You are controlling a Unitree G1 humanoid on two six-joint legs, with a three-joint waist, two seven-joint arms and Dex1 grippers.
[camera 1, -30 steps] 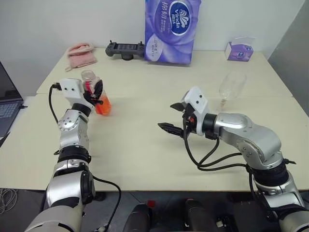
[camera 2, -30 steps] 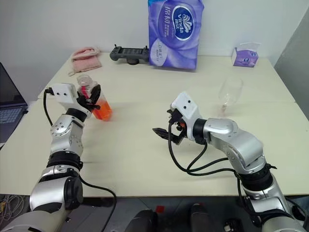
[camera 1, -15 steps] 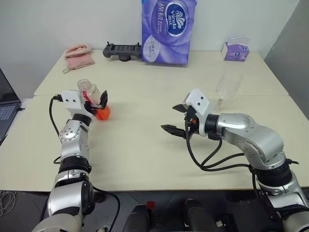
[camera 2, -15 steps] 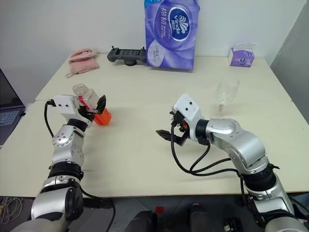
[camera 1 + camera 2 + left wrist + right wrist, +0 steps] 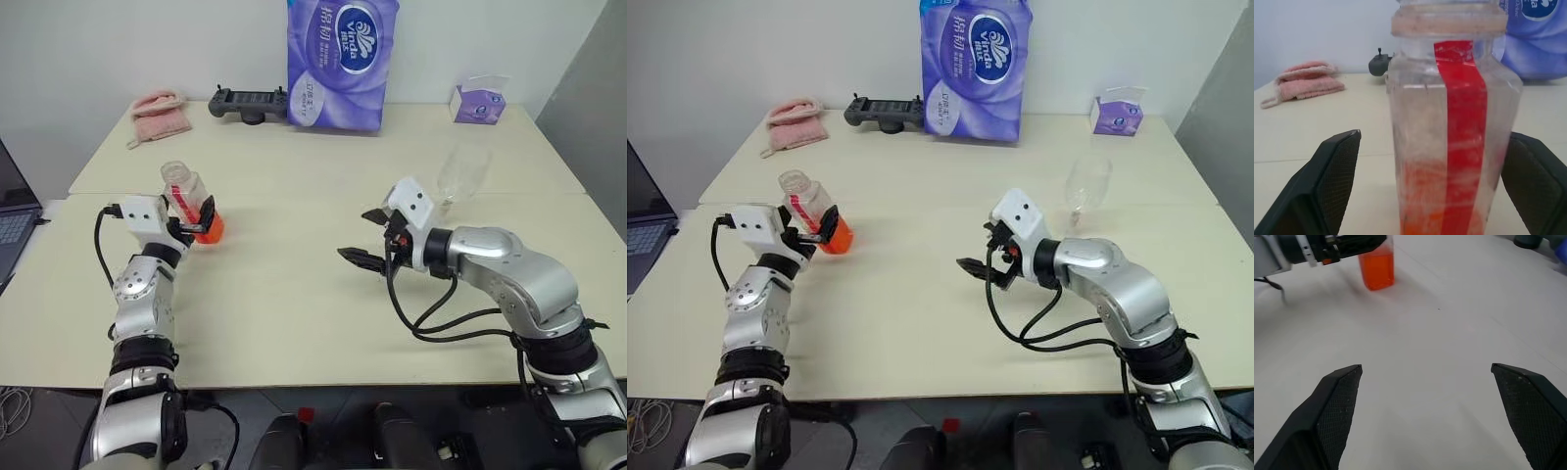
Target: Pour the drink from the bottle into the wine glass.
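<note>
Clear bottle — neck cropped, fingers apart

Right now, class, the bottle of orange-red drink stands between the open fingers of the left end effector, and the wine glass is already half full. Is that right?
Not quite. The wine glass is empty: the right eye view shows its bowl clear. The rest holds: the bottle with the drink stands between the open fingers of the left end effector, as the left wrist view shows.
</note>
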